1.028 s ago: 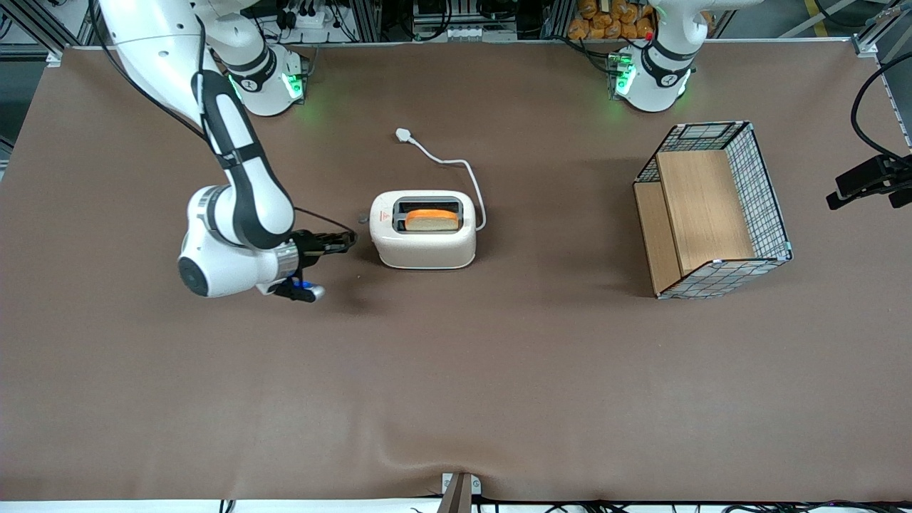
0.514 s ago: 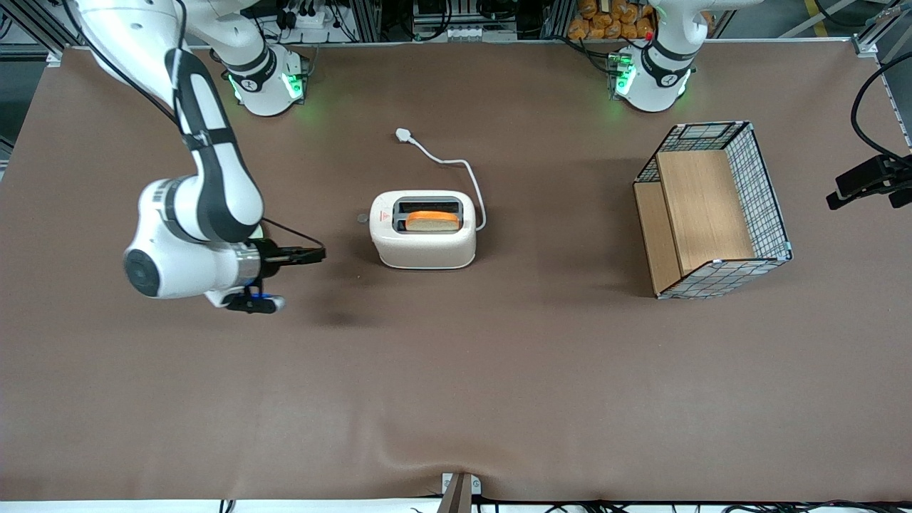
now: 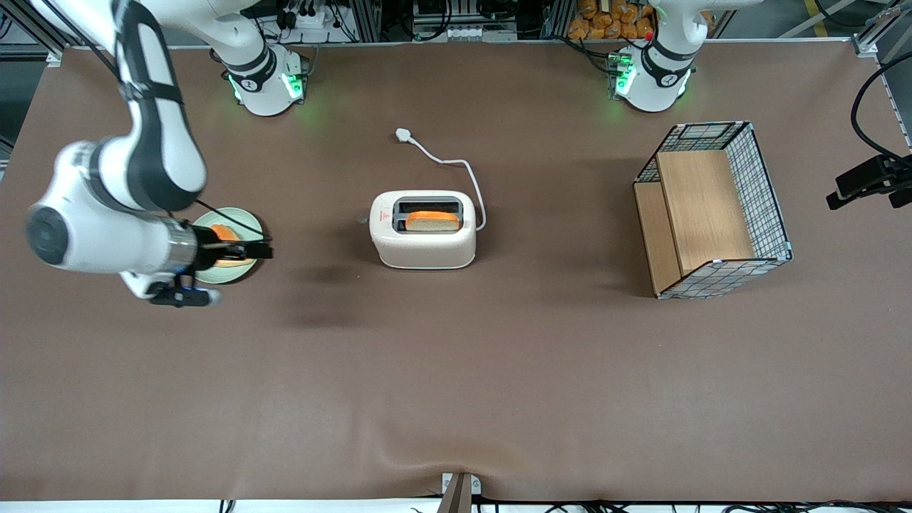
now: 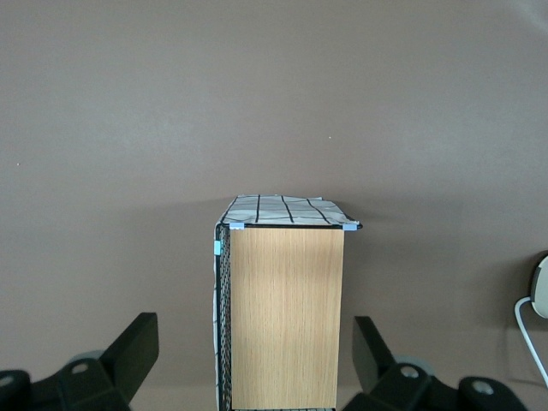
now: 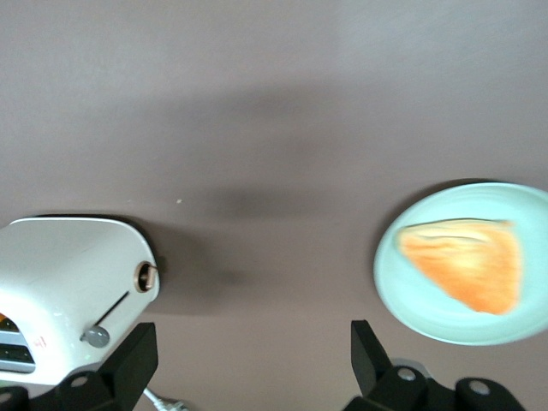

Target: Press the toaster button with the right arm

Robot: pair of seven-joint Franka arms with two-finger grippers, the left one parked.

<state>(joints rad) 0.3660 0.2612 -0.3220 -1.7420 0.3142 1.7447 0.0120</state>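
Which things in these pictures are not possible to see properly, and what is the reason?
- Right wrist view: the toaster button shows, but the picture edge cuts off most of the toaster.
- Front view: the toaster button is too small to judge.
- Front view: the open gripper, over the plate, hides part of it and of the bread on it.

Cream-white toaster with red triangle; pale-grey button. Mint-green plate, orange-brown toast. Black gripper above plate. Brown table. Black-and-white mesh crate, tan wood.

front: overhead, whole table | wrists: close (both down-facing)
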